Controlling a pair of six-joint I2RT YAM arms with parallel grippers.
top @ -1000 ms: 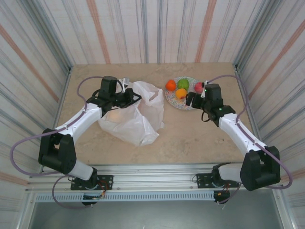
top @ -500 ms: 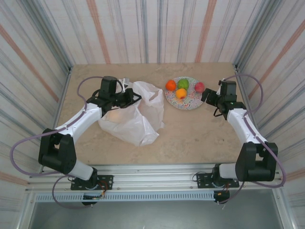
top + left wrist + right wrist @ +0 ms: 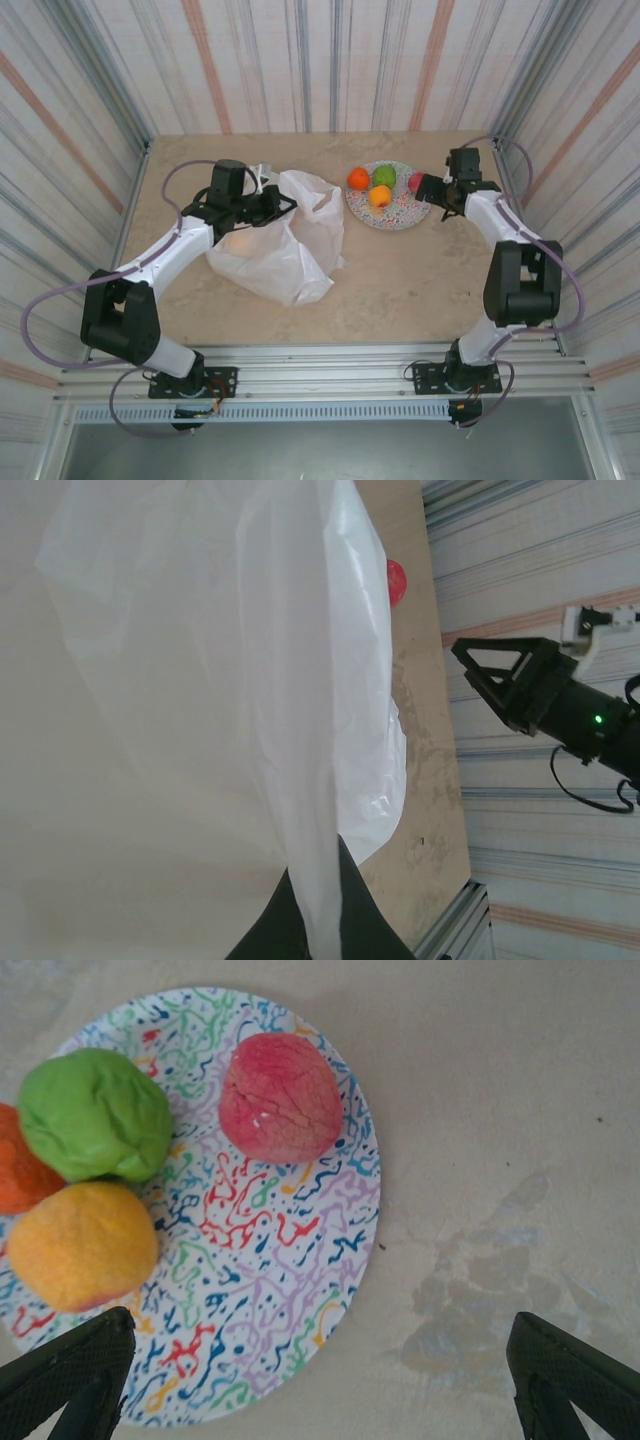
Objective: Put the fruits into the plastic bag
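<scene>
Well, got four fruits (image 3: 95,1112) parked on the plate (image 3: 300,1290), bag (image 3: 275,245) just to its left.
Got the right gripper (image 3: 320,1380) hanging over the plate, jaws wide apart and empty; left gripper (image 3: 318,920) clamped on bag film. Could knock the red one (image 3: 280,1097) off the rim by closing off-centre, or lose the bag mouth through slipping film.

White-shelled left arm (image 3: 180,250) and right arm (image 3: 500,215), black at joints and bases, bolted at the beige marbled counter's (image 3: 400,290) near edge. Lilac-grey cables (image 3: 28,325) looped along both. Black cross-hatched fingers (image 3: 70,1375) on the right claw (image 3: 320,1375); green light (image 3: 598,718) on its housing.
</scene>
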